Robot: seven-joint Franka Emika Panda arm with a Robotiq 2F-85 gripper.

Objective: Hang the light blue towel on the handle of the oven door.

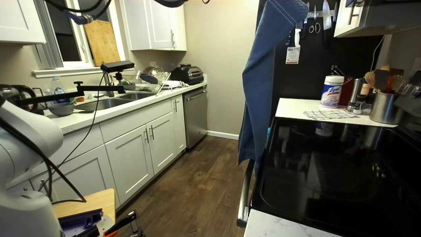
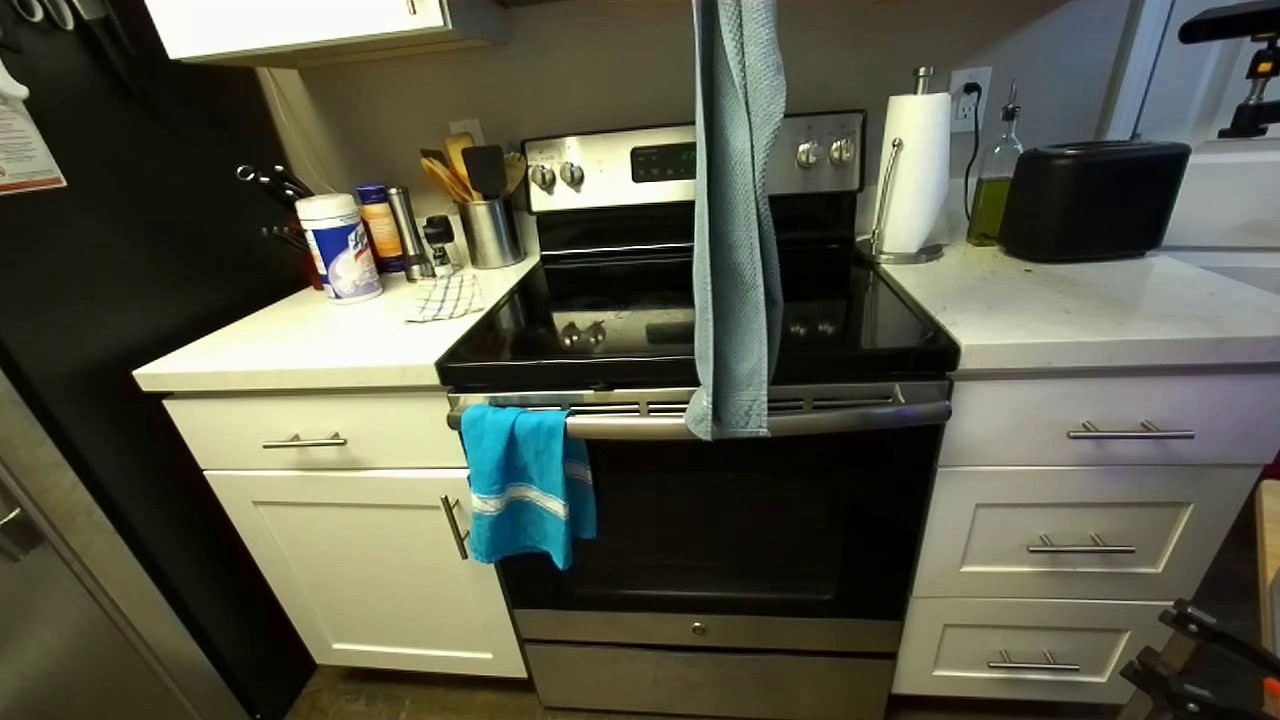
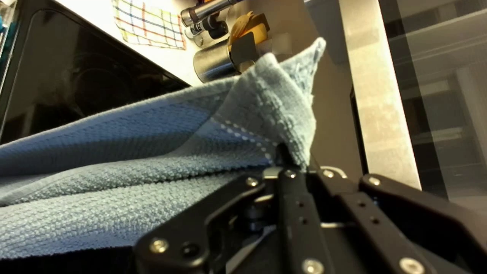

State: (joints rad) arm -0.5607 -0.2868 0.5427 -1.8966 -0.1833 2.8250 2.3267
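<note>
My gripper [image 3: 296,161] is shut on the upper end of the light blue towel [image 3: 159,152] in the wrist view; the fingertips are partly hidden by cloth. The gripper is out of view in both exterior views. The towel hangs down long and narrow in an exterior view [image 2: 738,220], its lower end overlapping the oven door handle [image 2: 850,421]. In an exterior view the towel [image 1: 260,85], looking darker blue, hangs by the stove's front edge, its lower end at the handle [image 1: 244,197]. I cannot tell whether it touches the handle.
A bright blue towel [image 2: 525,490] hangs over the handle's left part. The black cooktop [image 2: 630,350] lies behind the handle. A wipes canister [image 2: 340,250], utensil holder [image 2: 490,232], paper towel roll [image 2: 915,175] and toaster [image 2: 1095,200] stand on the counters. Knives [image 1: 326,14] hang on a dark panel.
</note>
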